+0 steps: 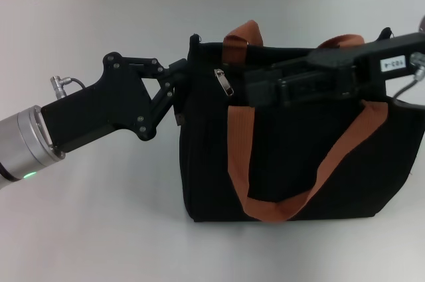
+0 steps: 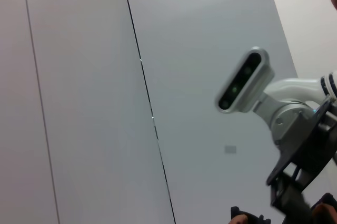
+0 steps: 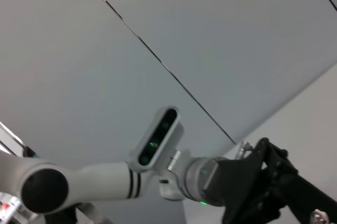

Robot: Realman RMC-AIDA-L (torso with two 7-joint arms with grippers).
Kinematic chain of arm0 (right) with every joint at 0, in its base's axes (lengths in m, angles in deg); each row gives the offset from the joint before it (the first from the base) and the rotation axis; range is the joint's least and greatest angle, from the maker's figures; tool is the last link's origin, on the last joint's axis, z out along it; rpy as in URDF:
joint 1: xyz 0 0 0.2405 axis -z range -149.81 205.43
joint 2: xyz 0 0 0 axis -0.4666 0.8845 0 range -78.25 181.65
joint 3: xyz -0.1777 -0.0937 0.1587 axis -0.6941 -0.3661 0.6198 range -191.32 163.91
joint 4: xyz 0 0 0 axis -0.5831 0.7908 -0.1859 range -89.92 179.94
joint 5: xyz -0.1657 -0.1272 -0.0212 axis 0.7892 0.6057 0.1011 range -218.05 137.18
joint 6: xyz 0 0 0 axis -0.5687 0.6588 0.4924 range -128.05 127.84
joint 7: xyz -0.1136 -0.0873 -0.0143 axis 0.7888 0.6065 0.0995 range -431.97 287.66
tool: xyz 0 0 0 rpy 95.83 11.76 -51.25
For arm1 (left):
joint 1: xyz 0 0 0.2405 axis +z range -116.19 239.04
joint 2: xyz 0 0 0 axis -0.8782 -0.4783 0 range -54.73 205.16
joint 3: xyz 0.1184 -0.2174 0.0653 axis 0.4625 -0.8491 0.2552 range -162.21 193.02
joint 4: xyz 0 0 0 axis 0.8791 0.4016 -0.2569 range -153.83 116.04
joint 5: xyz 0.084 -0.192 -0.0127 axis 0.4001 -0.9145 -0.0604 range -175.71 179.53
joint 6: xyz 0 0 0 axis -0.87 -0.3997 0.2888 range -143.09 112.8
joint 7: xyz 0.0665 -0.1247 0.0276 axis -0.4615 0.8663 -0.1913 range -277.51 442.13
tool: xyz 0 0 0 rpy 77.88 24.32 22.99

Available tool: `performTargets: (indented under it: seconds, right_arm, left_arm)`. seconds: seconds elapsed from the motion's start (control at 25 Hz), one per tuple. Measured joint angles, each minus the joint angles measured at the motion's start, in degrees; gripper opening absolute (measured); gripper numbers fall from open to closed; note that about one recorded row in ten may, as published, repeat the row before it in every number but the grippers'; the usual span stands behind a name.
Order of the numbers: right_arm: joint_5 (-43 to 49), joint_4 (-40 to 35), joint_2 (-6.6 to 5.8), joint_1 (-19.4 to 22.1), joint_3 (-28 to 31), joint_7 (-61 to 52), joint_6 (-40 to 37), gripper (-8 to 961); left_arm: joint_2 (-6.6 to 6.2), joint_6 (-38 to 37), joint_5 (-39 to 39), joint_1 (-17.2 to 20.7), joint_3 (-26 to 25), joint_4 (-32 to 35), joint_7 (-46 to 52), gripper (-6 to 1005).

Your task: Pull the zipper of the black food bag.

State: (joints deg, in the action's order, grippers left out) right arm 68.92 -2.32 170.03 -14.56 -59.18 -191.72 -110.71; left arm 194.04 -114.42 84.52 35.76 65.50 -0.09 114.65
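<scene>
The black food bag (image 1: 299, 162) stands upright on the white table, with two orange-brown handles (image 1: 242, 33). The zipper, a small silver pull tab (image 1: 224, 81), hangs at the left end of the bag's top. My left gripper (image 1: 178, 86) reaches in from the left and is pinched on the bag's top left corner. My right gripper (image 1: 251, 89) reaches in from the right across the bag's top; its tip is just right of the pull tab and apart from it. The left wrist view shows neither the bag's zip nor the tab.
The white table (image 1: 99, 215) runs to a grey wall at the back. The near handle (image 1: 265, 209) droops down the bag's front. The left wrist view shows my right wrist camera (image 2: 245, 81) and wall panels; the right wrist view shows my left wrist camera.
</scene>
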Motion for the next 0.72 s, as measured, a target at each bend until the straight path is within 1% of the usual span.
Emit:
performTargets:
  seconds: [0.12,0.2,0.4,0.56,0.72]
  right_arm:
    - [0.30,-2.20,-0.19,-1.01,-3.21,-2.01,2.18,668]
    - [1.32,-2.62,-0.29,-1.85,-3.99,-2.86,3.06,668]
    - [3.43,-2.46,-0.50,-3.52,-4.36,-4.01,5.49,667]
    - [3.50,-2.47,-0.54,-3.96,-4.53,-4.07,5.76,667]
    - [3.61,-2.61,-0.48,-4.17,-6.11,-4.07,6.84,667]
  left_arm:
    - [0.00,-0.32,0.00,0.00,0.03,0.00,0.00,31]
    - [0.00,-0.38,0.00,-0.05,0.07,0.00,0.00,31]
    - [0.00,-0.49,0.01,-0.59,0.06,-0.09,0.26,33]
    - [-0.01,-0.50,0.00,-1.10,0.22,-0.08,0.59,34]
    - [0.00,-0.50,0.01,-1.91,0.37,-0.12,1.27,35]
